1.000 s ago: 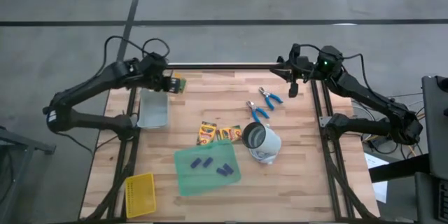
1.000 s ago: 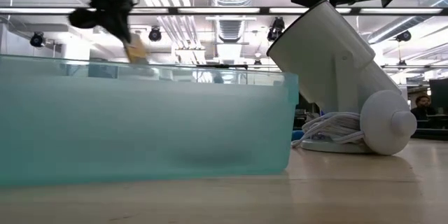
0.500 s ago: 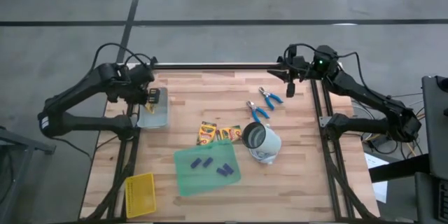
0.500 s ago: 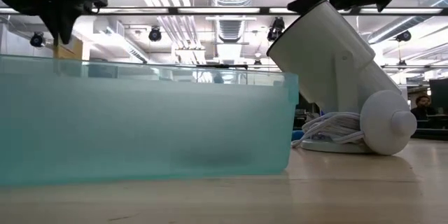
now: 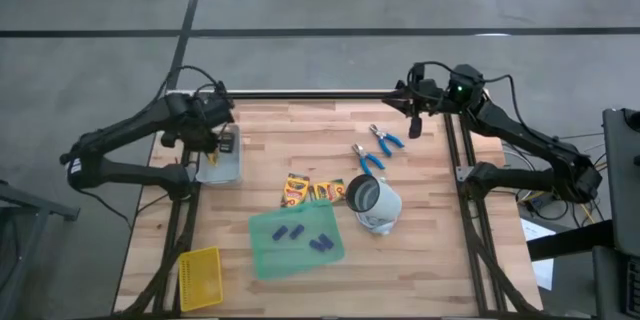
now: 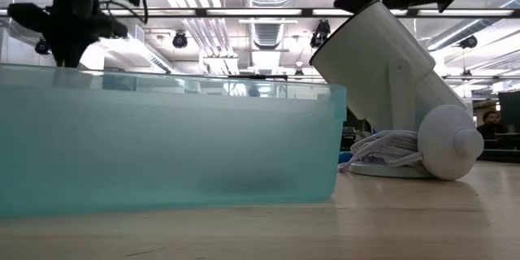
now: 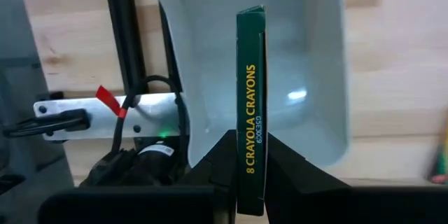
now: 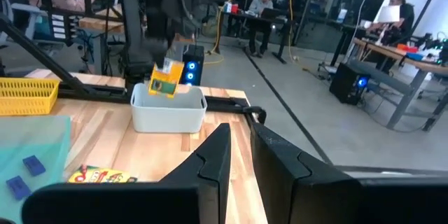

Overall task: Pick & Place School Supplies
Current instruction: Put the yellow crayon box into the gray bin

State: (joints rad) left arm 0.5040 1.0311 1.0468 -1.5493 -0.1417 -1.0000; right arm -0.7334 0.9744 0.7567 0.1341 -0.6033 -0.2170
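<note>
We have the left hand (image 7: 248, 182) clamped on a crayon box (image 7: 251, 105) held on edge, its long axis running straight out from the fingers, directly over the open white bin (image 7: 308, 56) below it, so release drops it inside.

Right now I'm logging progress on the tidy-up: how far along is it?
The dark blue pieces are in the green bin. In hand: the left gripper holds a crayon box over the white bin. Left: two crayon boxes and two blue-handled tools. The right gripper waits at the table's far edge.
</note>
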